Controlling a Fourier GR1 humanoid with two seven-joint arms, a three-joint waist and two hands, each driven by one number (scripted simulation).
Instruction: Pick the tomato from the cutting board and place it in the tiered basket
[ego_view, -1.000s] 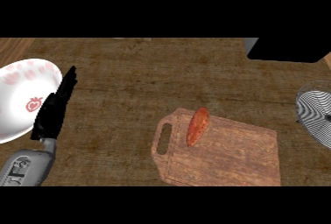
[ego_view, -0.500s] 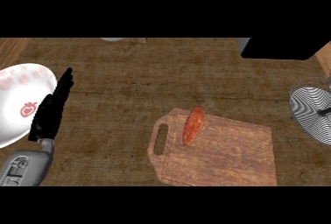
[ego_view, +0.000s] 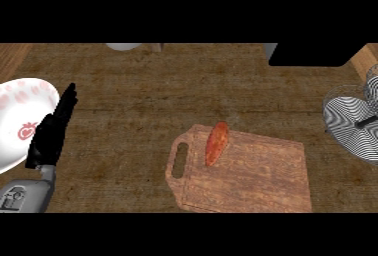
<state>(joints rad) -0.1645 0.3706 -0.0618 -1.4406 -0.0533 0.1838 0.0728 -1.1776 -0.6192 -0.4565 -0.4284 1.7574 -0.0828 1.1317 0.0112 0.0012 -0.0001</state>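
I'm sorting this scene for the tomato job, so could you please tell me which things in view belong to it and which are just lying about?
Belongs to the job:
tomato, cutting board, tiered basket; left hand open, resting at left.

Just lying about:
white plate, black block at top right, pale object at top edge.

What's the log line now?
red tomato: on wooden cutting board | black left hand: open, beside white plate | right hand: not in view | wire tiered basket: far right
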